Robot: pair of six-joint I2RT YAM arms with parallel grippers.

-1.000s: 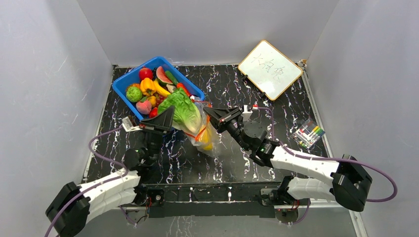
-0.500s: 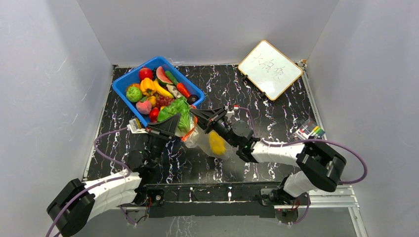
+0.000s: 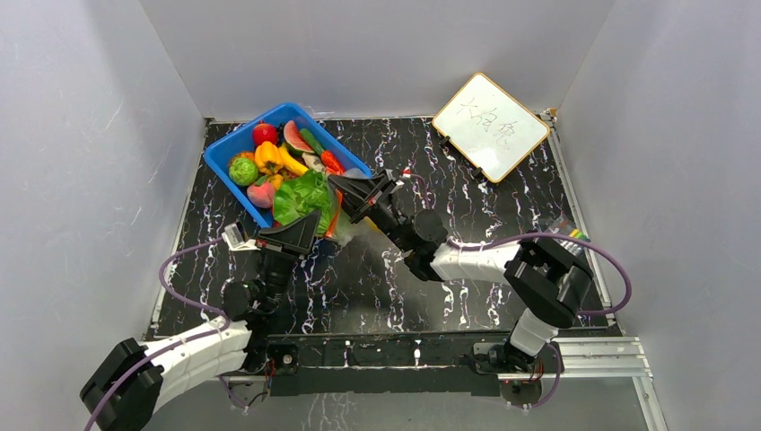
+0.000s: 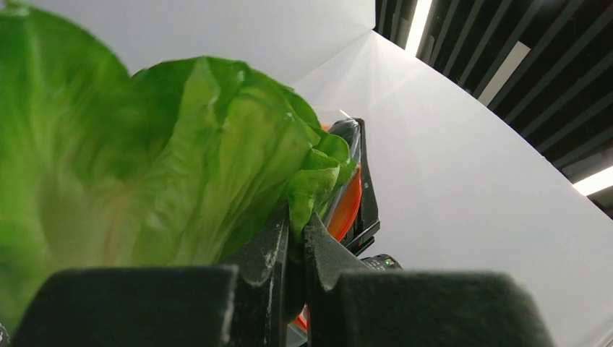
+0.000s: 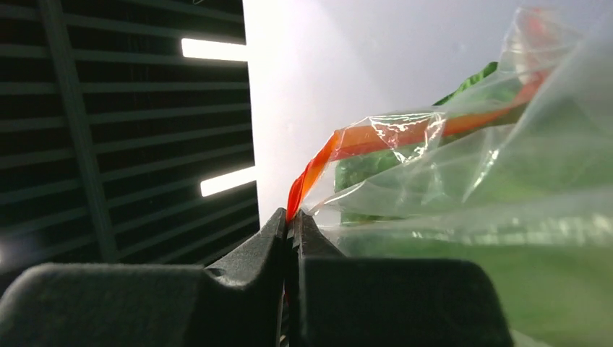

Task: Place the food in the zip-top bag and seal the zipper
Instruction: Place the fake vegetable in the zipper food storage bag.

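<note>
Zip-top bag (image 3: 342, 224) shifted toward bin (image 3: 242, 130), pinched by right hand; left hand (image 4: 295, 238) pinches lettuce leaf.

lettuce (image 4: 130, 166): blurred up close, cut off left
bag (image 5: 463, 181): cut off right, contents unclear
whiteboard (image 3: 490, 126): writing too small to read

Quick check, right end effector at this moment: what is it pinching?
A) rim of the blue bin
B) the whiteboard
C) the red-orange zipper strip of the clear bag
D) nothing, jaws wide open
C: in the right wrist view the right end effector is shut on the end of the red-orange zipper along the mouth of the zip-top bag.
</note>
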